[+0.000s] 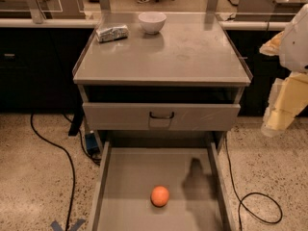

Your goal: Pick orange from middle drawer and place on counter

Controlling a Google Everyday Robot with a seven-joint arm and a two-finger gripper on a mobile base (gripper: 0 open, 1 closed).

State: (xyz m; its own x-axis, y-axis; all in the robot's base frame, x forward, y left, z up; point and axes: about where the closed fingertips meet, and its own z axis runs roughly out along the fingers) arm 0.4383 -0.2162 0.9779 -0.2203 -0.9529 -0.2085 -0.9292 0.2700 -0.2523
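Orange (pixel 160 196): on the bare floor of the open middle drawer (pixel 127 177), about mid-width. Gripper (pixel 278 121): off the cabinet's right side, higher up; fully open; orange not in it. Orange lies below and left of it.

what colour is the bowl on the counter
The bowl is white, camera view; the gripper hangs at the right edge, off the counter.
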